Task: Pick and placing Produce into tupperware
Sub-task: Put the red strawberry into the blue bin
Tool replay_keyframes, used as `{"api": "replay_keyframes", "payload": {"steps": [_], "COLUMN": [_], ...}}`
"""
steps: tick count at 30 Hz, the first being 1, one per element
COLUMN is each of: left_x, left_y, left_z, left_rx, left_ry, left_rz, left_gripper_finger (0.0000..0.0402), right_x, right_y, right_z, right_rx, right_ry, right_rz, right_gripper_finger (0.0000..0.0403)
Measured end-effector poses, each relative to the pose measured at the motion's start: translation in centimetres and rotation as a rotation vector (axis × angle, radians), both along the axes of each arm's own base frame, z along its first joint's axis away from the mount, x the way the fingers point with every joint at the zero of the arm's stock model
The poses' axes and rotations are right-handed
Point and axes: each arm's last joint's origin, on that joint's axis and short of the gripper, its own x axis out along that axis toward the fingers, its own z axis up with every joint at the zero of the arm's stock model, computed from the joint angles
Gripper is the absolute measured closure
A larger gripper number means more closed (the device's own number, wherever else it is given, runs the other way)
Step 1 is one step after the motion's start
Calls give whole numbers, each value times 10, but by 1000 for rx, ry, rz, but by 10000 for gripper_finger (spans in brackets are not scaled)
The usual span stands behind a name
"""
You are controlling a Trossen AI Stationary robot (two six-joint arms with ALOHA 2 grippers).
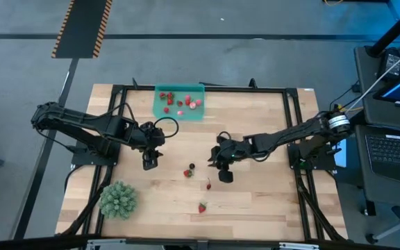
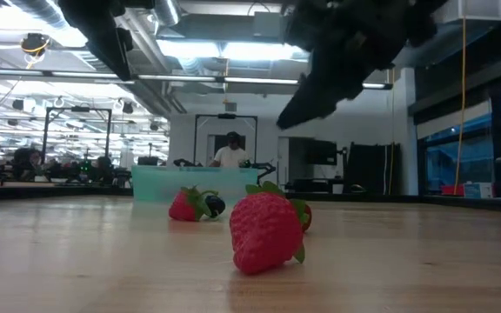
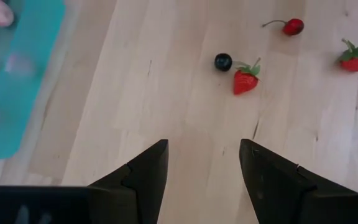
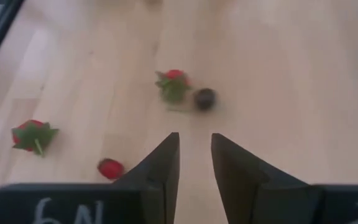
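- the teal container (image 1: 180,102) stands at the far middle of the wooden table (image 1: 255,132), with several red and pink fruits inside.
- four fruits lie loose on the table: a strawberry (image 1: 187,173) touching or just beside a dark berry (image 1: 192,167), a small cherry (image 1: 209,184), and a strawberry (image 1: 202,207) nearest the front edge.
- the left gripper (image 1: 149,164) hangs left of the loose fruits, its jaws wide apart and holding nothing.
- the right gripper (image 1: 225,176) is just right of the strawberry and dark berry, its jaws narrow with a small gap, holding nothing.
- a spiky green ball (image 1: 119,198) sits at the front left.
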Motion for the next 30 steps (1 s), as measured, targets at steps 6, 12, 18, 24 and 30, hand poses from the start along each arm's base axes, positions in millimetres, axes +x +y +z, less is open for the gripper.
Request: {"api": "replay_keyframes", "payload": {"steps": [6, 12, 18, 24, 30], "left_x": [0, 0, 0, 0, 0], "left_y": [0, 0, 0, 0, 0], "left_z": [0, 0, 0, 0, 0], "left_rx": [2, 2, 6, 7, 7], "left_ry": [1, 1, 2, 1, 2], "left_rz": [0, 0, -6, -5, -5], "left_gripper_finger": [212, 212, 212, 211, 211], "right_x": [20, 30, 49, 72, 78], "right_y": [6, 7, 11, 24, 30], "right_z": [-36, -50, -60, -58, -50], "right_rx": [10, -14, 22, -20, -32], "right_ry": [0, -45, -46, -13, -12], "right_rz": [103, 130, 101, 155, 146], "right_gripper_finger": [302, 245, 175, 166, 184]}}
